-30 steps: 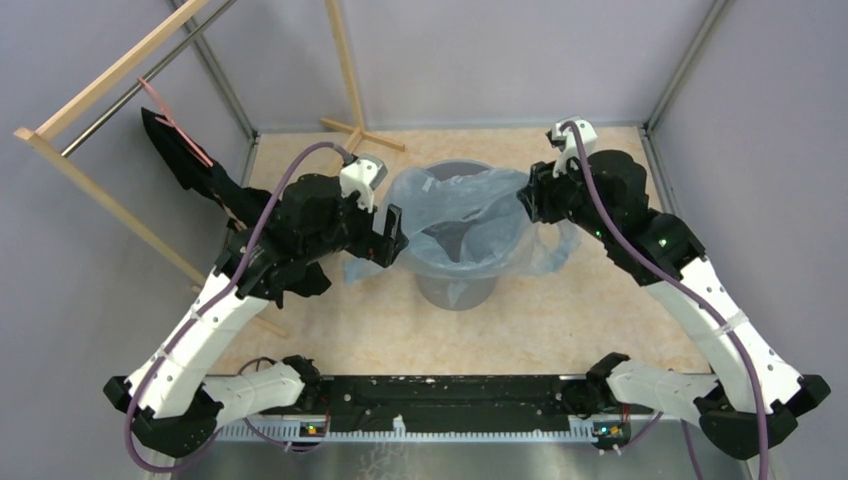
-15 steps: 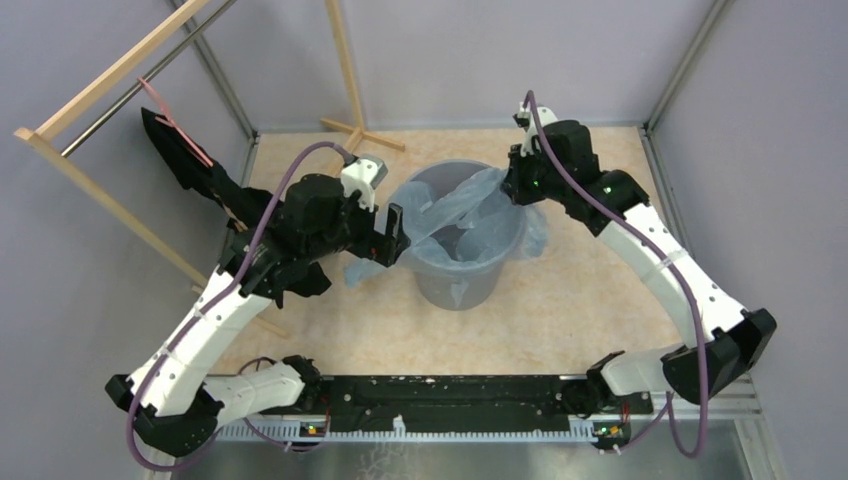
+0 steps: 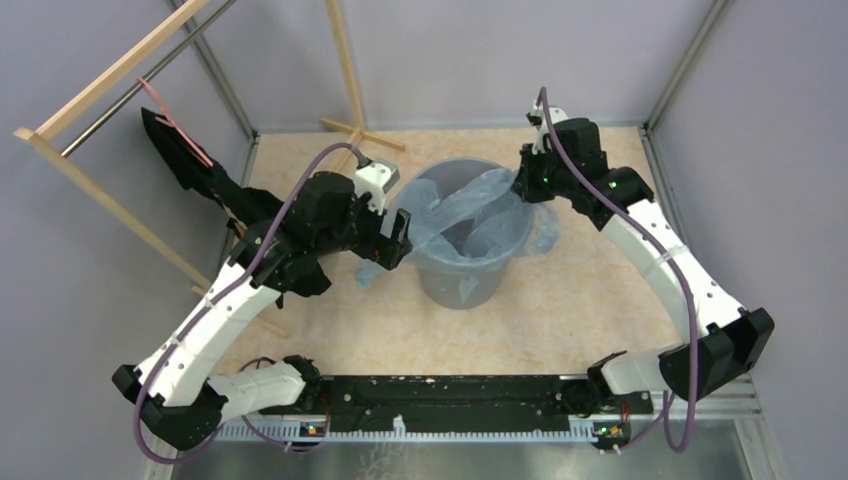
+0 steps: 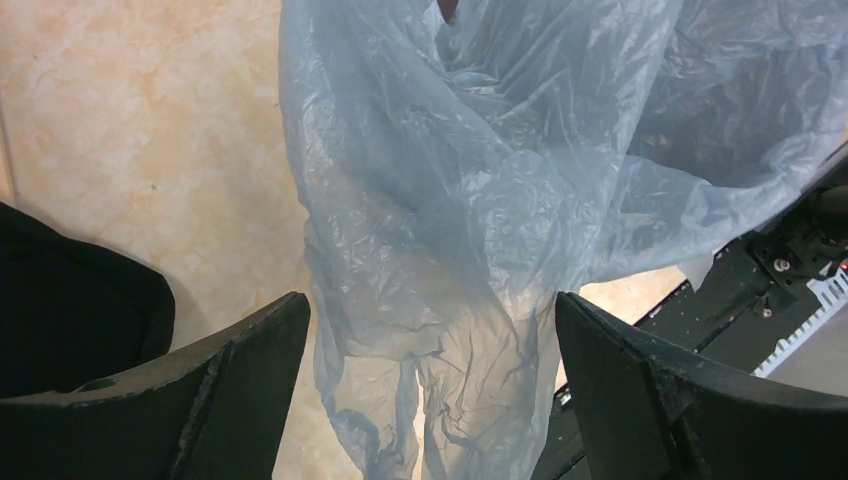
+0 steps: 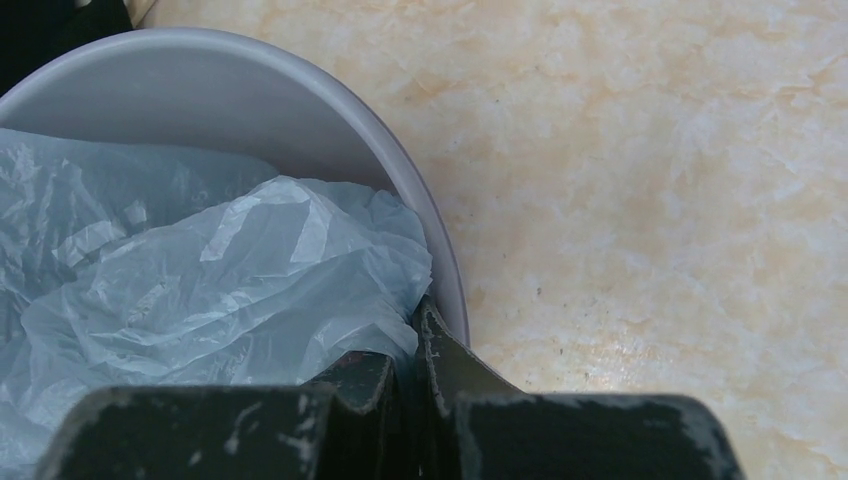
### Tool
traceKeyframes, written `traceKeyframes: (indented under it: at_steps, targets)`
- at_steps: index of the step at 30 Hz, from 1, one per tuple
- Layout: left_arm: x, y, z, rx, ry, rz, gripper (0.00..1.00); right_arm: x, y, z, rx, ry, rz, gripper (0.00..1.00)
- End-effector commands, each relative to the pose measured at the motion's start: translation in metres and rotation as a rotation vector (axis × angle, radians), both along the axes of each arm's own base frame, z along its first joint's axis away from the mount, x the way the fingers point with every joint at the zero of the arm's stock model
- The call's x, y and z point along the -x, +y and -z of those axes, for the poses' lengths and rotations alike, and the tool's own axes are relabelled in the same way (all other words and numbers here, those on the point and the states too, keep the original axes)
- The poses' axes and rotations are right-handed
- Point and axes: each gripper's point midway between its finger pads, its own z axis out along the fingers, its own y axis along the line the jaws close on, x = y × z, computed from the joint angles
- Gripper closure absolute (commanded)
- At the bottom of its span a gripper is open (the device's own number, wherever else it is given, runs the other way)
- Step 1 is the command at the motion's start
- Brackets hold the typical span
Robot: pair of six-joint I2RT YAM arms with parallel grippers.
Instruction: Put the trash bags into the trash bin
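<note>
Bagging is partly done. A thin, translucent pale-blue plastic trash bag (image 3: 465, 215) lies bunched inside the round grey plastic trash bin (image 3: 455, 285), with one flap hanging outside its left wall. The left gripper (image 4: 425, 305) is spread wide around that flap, gripping nothing. The right gripper (image 5: 418, 320), pressed together at the far-right rim, seems to pinch the film's edge. The next move likely calls for closing on the flap and drawing it over the rim.

The trash bag (image 4: 450, 230) hangs between our left fingers (image 4: 235, 385), filling that gap. Ahead of our right fingers (image 5: 450, 375) the trash bin (image 5: 300, 110) rim bars us; to their right, tabletop (image 5: 650, 200) lies free.
</note>
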Motion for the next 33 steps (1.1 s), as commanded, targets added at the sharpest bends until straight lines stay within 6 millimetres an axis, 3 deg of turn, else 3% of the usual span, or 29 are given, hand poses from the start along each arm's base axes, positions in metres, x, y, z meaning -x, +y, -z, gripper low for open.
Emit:
traceKeyframes:
  at_steps: [1,4,10,15,22,26,29,33]
  targets:
    - [0.013,-0.003,-0.006,0.02,-0.016,0.081,0.03,0.006,0.0,-0.017,-0.025,-0.036,-0.042,0.96]
    - [0.019,-0.001,-0.008,0.037,-0.028,0.095,0.03,0.019,0.0,-0.025,-0.039,-0.05,-0.078,0.86]
    - [0.03,0.003,-0.004,0.039,-0.003,0.11,0.01,0.048,-0.008,-0.039,-0.076,-0.098,-0.109,0.46]
    - [0.031,0.011,0.004,0.026,0.002,0.071,0.02,0.06,-0.019,-0.048,-0.072,-0.153,-0.095,0.35]
    - [0.003,0.026,-0.012,-0.006,-0.067,-0.093,0.18,0.048,-0.022,-0.063,-0.101,-0.224,-0.033,0.34]
    - [-0.002,0.019,-0.025,0.039,-0.082,-0.1,0.39,0.038,-0.022,-0.077,-0.138,-0.278,0.007,0.36]
    - [-0.009,0.014,-0.035,0.049,-0.101,-0.101,0.55,0.031,-0.018,-0.084,-0.174,-0.306,0.013,0.46]
    - [-0.02,0.003,-0.043,0.045,-0.105,-0.086,0.79,0.021,-0.009,-0.085,-0.196,-0.308,0.005,0.67]
